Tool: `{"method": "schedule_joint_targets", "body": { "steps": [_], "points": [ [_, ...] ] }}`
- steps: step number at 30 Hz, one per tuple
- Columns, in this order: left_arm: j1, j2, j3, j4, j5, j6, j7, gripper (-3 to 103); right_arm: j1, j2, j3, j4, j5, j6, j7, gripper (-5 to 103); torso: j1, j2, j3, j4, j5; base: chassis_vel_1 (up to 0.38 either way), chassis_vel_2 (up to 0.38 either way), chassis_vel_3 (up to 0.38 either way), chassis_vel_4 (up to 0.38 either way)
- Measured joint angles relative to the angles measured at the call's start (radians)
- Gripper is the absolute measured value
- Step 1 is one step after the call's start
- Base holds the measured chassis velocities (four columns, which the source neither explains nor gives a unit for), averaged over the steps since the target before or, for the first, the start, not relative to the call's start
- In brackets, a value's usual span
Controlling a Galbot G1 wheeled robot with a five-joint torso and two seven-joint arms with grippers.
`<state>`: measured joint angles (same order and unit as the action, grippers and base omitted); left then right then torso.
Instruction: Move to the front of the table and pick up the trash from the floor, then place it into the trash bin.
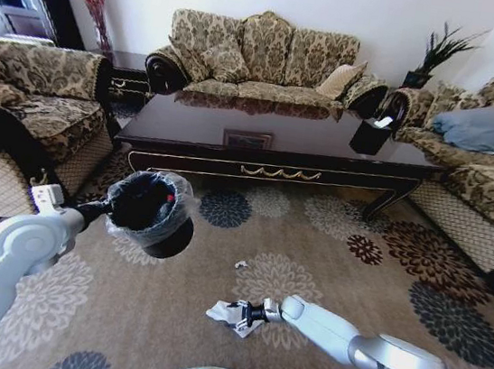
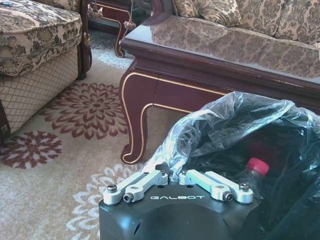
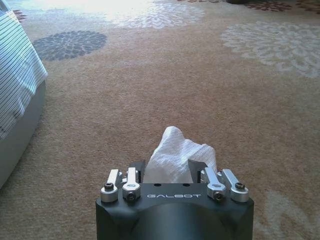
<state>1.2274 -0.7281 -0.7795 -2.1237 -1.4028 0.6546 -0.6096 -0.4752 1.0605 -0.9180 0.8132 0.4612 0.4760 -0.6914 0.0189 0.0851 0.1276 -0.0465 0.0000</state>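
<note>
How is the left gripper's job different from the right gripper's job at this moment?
The left gripper is raised and holds the trash bin by its bagged rim, while the right gripper is low over the floor, closing on the crumpled white paper. The left gripper's load is big, round and black, with a red-capped bottle inside; the right gripper's target is small and white. Only the left one is closed on something.

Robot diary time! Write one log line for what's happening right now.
left gripper: holds trash bin up by rim | right gripper: closing on crumpled white paper | bottle: in bin | white scrap: on carpet
</note>
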Motion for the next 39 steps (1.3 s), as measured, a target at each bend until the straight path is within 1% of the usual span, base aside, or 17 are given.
{"method": "schedule_joint_targets", "body": {
  "steps": [1,2,3,4,7,8,10,11,12,13,15,20,27,31,34,35,39],
  "points": [
    [0.0,0.0,0.0,0.0,0.0,0.0,0.0,4,-0.001,0.001,0.001,-0.002,-0.001,0.001,0.0,46,0.0,0.0,0.0,0.0,0.0,0.0,0.0,0.0,0.0],
    [0.0,-0.001,0.0,0.0,0.0,0.0,0.0,4,-0.001,0.002,0.001,-0.003,-0.002,0.002,0.0,46,0.0,0.0,0.0,0.0,0.0,0.0,0.0,0.0,0.0],
    [0.001,-0.001,0.001,0.0,0.0,0.0,0.0,4,-0.001,0.004,0.002,-0.004,-0.004,0.002,0.0,40,0.0,0.0,0.0,0.0001,0.0,0.0,0.0,0.0,0.0],
    [0.001,-0.001,0.001,0.0,0.0,0.0,0.0,4,-0.001,0.004,0.002,-0.004,-0.004,0.002,0.0,40,0.0,0.0,0.0,0.0001,0.0,0.0,0.0,0.0,0.0],
    [0.001,-0.001,0.001,-0.001,0.0,0.0,-0.001,4,-0.001,0.005,0.003,-0.006,-0.006,0.004,0.0,24,0.0,0.0,0.0,0.0,0.0,0.0,0.0,0.0,0.0],
    [0.001,-0.001,0.001,-0.001,0.0,0.0,-0.001,4,-0.001,0.005,0.003,-0.006,-0.006,0.004,0.0,24,0.0,0.0,0.0,0.0,0.0,0.0,0.0,0.0,0.0],
    [0.001,-0.001,0.002,-0.001,0.0,0.0,-0.002,4,-0.001,0.002,0.004,-0.004,-0.006,0.005,0.0,14,0.0,0.0,0.0,0.0001,0.0,0.0,0.0,0.0,0.0],
    [0.001,-0.001,0.002,-0.001,0.0,0.0,-0.002,4,-0.001,0.0,0.004,-0.002,-0.006,0.005,0.0,14,0.0,0.0,0.0,0.0001,0.0,0.0,0.0,0.0,0.0],
    [0.001,-0.001,0.002,-0.002,0.0,0.0,-0.002,4,-0.001,-0.003,0.005,0.001,-0.006,0.005,0.0,8,0.0,0.0,0.0,0.0,0.0,0.0,0.0,0.0,0.0],
    [0.001,-0.001,0.002,-0.002,0.0,0.0,-0.002,4,-0.001,-0.003,0.005,0.001,-0.006,0.005,0.0,8,0.0,0.0,0.0,0.0,0.0,0.0,0.0,0.0,0.0],
    [0.002,-0.002,0.004,-0.003,0.002,0.0,-0.002,4,-0.001,-0.012,0.012,0.01,-0.005,0.009,0.001,1,0.0,0.0,0.0,0.0,0.0,0.0,0.0,0.0,0.0],
    [0.008,-0.006,0.013,-0.003,0.01,0.0,-0.002,4,0.002,-0.049,0.038,0.069,0.026,0.016,0.011,0,0.0,0.0,0.0,0.0001,0.0002,0.0,0.0,0.0,0.0],
    [0.022,-0.024,0.033,-0.009,0.022,-0.001,-0.004,4,0.029,-0.119,0.132,0.184,0.06,0.013,0.014,0,0.0,0.0,0.0,0.0,0.0001,0.0,0.0,0.0,0.0],
    [0.044,-0.023,0.033,-0.017,0.025,-0.001,-0.005,4,0.046,-0.148,0.161,0.212,0.069,0.011,0.016,0,0.0,0.0,0.0,0.0001,0.0,0.0,0.0,0.0,0.0],
    [0.054,-0.024,0.032,-0.026,0.024,-0.001,-0.013,4,0.038,-0.17,0.228,0.255,0.07,0.011,0.018,0,0.0,0.0,0.0,0.0002,0.0002,0.0,0.0,0.0,0.0],
    [0.054,-0.024,0.032,-0.026,0.024,-0.001,-0.013,4,0.038,-0.17,0.228,0.255,0.07,0.011,0.018,0,0.0,0.0,0.0,0.0002,0.0002,0.0,0.0,0.0,0.0],
    [0.084,-0.035,0.049,-0.041,0.023,0.0,-0.027,4,0.005,-0.212,0.346,0.352,0.092,0.002,0.047,0,0.0,0.0,0.0,-0.0001,0.0002,0.0,0.0,0.0,0.0]
  ]
}}
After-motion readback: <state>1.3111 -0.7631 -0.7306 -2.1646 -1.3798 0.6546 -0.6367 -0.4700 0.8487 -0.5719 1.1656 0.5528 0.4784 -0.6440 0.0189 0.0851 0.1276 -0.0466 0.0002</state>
